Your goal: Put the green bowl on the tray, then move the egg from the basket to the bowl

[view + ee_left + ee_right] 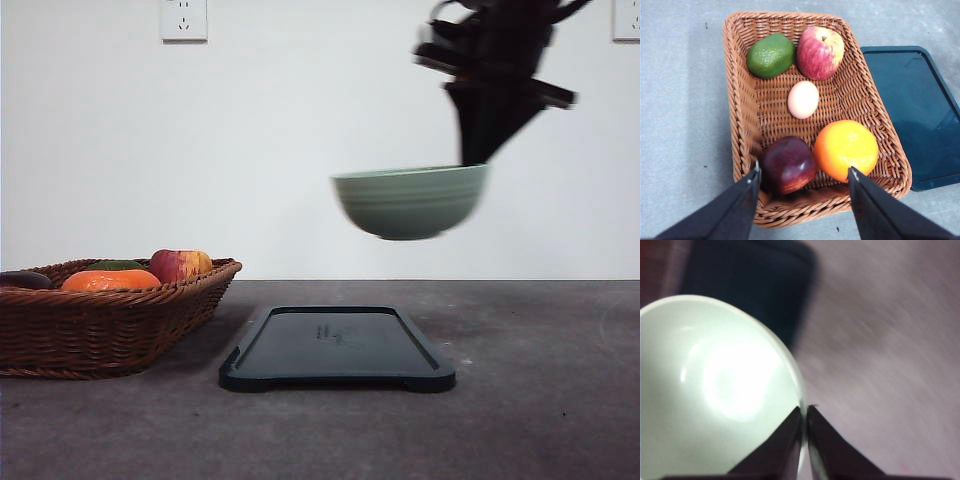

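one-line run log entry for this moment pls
right gripper shut on green bowl rim, airborne above tray | left gripper open over basket

Red-yellow apple (820,52), green fruit (771,55), orange (846,149), dark plum (787,164).

My right claw (478,155) is matte black, its blocky wrist trailing looped black cables above, while my left claw (804,179) shows two flat black fingers tapering to pale-edged tips

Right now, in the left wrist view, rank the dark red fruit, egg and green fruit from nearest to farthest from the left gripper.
From the left gripper:
1. Dark red fruit, at the basket's near end, between the fingers.
2. Egg, mid-basket.
3. Green fruit, at the far end.
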Robot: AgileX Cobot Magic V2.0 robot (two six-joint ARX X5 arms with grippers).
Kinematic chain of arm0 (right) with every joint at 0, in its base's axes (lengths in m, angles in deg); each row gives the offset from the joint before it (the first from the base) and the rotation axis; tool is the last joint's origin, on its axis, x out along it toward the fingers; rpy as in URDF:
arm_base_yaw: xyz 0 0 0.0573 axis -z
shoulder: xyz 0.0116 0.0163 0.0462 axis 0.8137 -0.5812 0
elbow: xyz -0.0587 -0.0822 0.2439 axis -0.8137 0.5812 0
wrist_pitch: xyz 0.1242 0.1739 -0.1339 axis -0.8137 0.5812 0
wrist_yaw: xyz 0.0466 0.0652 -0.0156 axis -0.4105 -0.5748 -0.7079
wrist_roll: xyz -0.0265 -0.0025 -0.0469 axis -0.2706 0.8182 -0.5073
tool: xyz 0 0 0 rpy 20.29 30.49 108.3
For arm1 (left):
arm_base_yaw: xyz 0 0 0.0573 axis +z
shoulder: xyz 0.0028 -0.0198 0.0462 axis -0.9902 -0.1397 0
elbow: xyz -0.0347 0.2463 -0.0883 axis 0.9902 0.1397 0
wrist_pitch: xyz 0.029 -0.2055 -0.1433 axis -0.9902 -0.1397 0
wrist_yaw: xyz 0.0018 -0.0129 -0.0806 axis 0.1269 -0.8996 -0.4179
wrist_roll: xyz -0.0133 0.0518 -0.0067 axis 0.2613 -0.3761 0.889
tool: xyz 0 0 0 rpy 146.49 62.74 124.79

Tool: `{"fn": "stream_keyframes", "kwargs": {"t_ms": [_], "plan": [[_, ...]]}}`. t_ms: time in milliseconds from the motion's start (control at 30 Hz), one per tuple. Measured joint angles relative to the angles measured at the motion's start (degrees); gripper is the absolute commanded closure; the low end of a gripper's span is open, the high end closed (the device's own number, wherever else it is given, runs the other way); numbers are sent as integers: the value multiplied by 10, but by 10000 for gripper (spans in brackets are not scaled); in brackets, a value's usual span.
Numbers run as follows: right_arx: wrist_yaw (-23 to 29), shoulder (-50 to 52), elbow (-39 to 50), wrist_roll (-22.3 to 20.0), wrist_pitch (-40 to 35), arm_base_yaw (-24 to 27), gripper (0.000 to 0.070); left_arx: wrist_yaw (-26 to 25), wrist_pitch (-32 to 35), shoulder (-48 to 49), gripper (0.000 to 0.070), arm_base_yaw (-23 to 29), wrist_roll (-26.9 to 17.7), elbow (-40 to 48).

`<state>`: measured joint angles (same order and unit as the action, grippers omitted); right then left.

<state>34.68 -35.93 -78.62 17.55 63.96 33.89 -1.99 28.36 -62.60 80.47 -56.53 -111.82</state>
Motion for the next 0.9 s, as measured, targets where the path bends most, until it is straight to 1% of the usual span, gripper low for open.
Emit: {"fn": "stream_keyframes", "kwargs": {"t_ms": [33,133,200,400,600,767,833,867,900], "plan": [[-2,-2,0,2,-10,-11,695,0,0,0,350,0,0,0],[-36,-21,-1,4,-20,-34,695,0,0,0,350,0,0,0],[-41,-41,-1,4,-24,-47,695,0,0,0,350,0,0,0],[-39,-108,-1,10,-58,-65,695,0,0,0,350,0,0,0],[-38,-136,-1,19,-91,-68,695,0,0,0,350,0,0,0],[2,-149,-1,19,-91,-71,693,0,0,0,350,0,0,0],[7,-150,-1,19,-91,-71,679,0,0,0,350,0,0,0],[7,-150,-1,19,-91,-71,642,0,0,0,350,0,0,0],[7,-150,-1,19,-91,-71,587,0,0,0,350,0,0,0]]}}
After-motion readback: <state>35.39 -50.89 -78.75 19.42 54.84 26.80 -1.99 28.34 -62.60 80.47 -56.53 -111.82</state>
